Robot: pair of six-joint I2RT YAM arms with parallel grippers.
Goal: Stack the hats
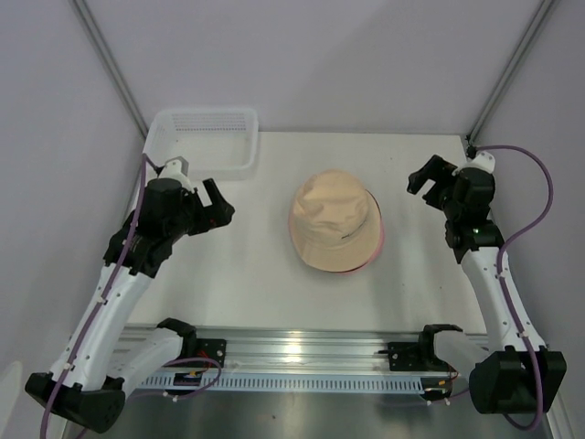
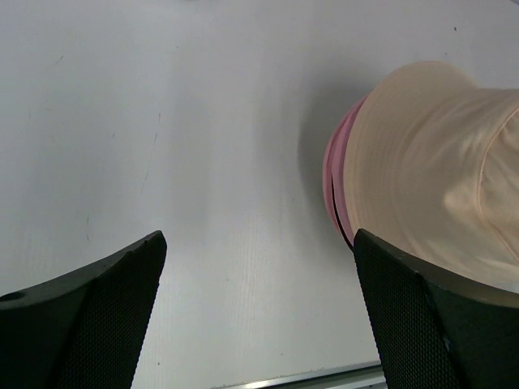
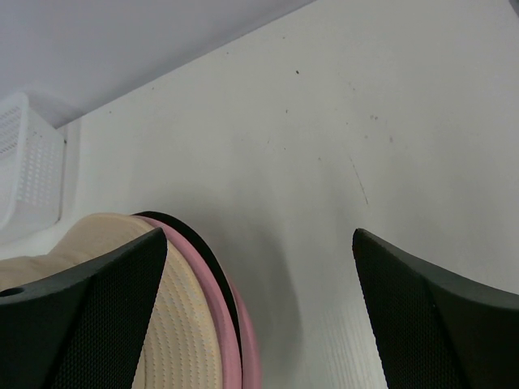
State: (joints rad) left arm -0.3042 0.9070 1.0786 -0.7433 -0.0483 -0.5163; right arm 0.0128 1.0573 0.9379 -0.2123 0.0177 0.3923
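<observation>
The hats sit in one stack in the middle of the table. The beige hat [image 1: 334, 219] is on top. Pink brim edges [image 1: 373, 251] show under it at the lower right. In the right wrist view the beige brim [image 3: 182, 332], a pink brim [image 3: 217, 324], a black brim [image 3: 203, 251] and another pink brim [image 3: 247, 340] lie layered. The stack also shows in the left wrist view [image 2: 430, 170]. My left gripper [image 1: 219, 203] is open and empty, left of the stack. My right gripper [image 1: 428, 181] is open and empty, right of the stack.
A white mesh basket [image 1: 203, 139] stands at the back left of the table, near my left gripper; it also shows in the right wrist view [image 3: 28, 162]. A metal rail [image 1: 302, 352] runs along the near edge. Frame posts rise at the back corners.
</observation>
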